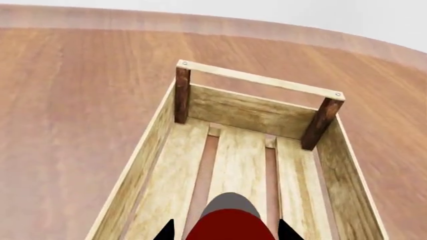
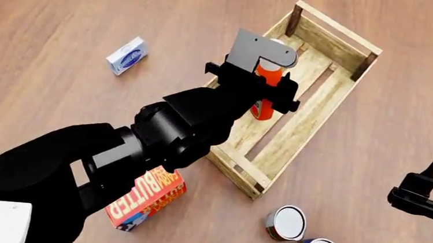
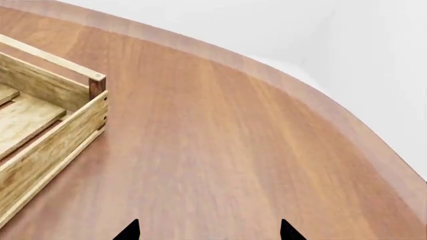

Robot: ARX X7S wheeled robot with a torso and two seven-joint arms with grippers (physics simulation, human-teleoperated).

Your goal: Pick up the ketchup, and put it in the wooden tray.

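Ketchup [image 2: 264, 93] sits gripped in our left claw [image 2: 255, 85], over the tray [image 2: 310, 126] — we judge placing is underway; next we lower, then release. Right claw [image 3: 208, 231] spread, idle.

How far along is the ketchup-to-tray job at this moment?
Pickup looks done: the left gripper holds the ketchup over the wooden tray. Still left: lowering and releasing it inside. The right gripper is open and idle.

A wide counter [image 3: 220, 150] of reddish-brown wood grain fills every view. Its far edge curves in a rounded, paler rim. Beyond the rim stands a plain white wall [image 3: 360, 45]. The light is even and soft, without hard shadows.
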